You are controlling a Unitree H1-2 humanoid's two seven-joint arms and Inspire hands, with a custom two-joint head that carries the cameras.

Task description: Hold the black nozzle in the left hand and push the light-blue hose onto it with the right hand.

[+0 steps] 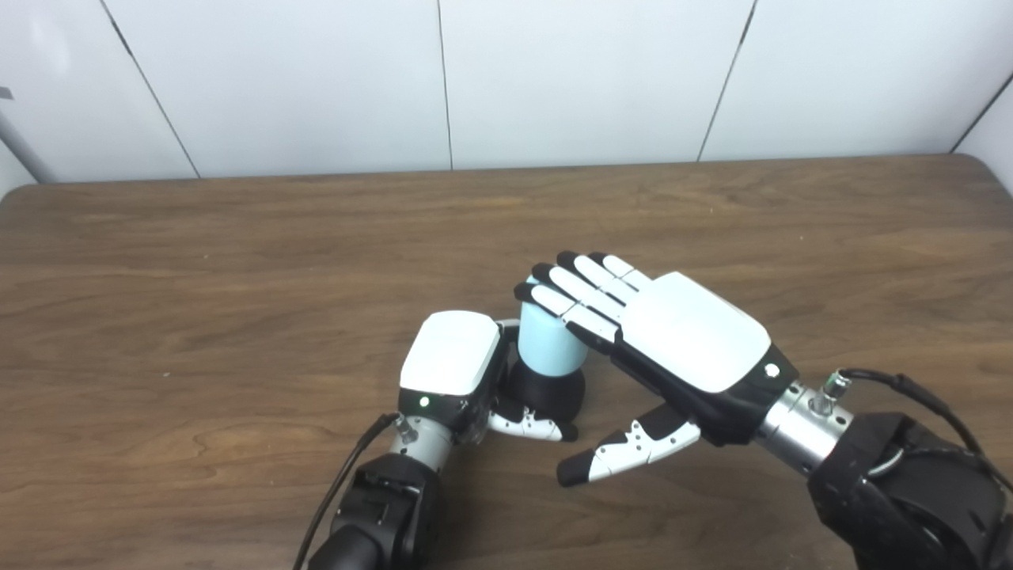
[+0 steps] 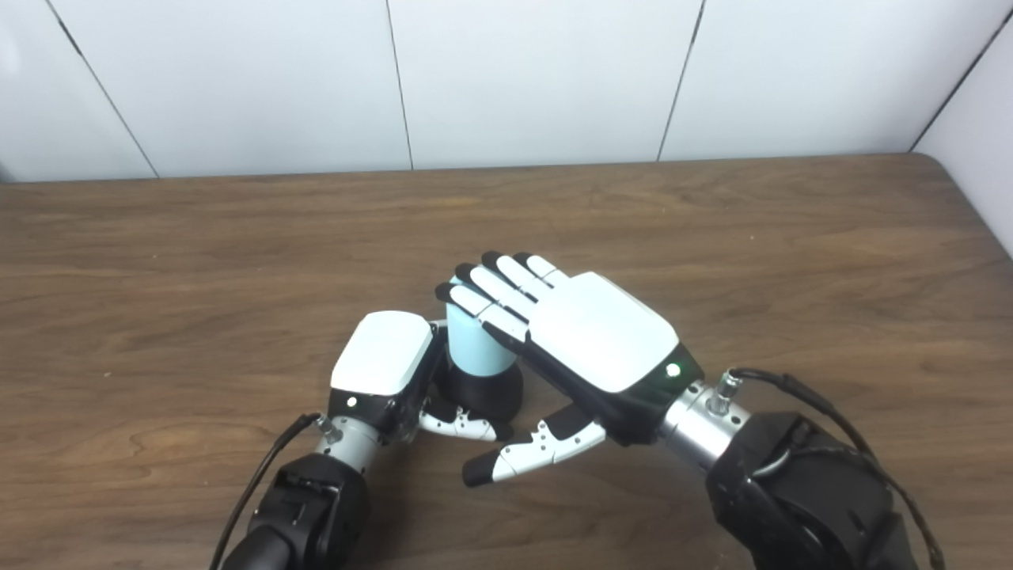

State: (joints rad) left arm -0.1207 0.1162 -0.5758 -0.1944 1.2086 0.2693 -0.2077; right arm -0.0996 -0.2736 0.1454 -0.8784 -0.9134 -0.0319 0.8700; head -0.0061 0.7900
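The black nozzle [image 1: 546, 393] stands upright on the wooden table, near the front and a little left of the middle. My left hand [image 1: 453, 366] is shut on it, thumb curled round its base. A short light-blue hose [image 1: 548, 342] sits upright on top of the nozzle. My right hand [image 1: 669, 332] is open, its fingers [image 1: 571, 294] stretched flat over the top of the hose and touching it. Its thumb [image 1: 625, 453] hangs apart, below and in front. The joint between hose and nozzle is in plain sight beside the left hand.
The brown wooden table [image 1: 237, 261] stretches to the left, right and back. A white panelled wall [image 1: 506, 79] stands behind its far edge. Black cables run along both forearms at the bottom.
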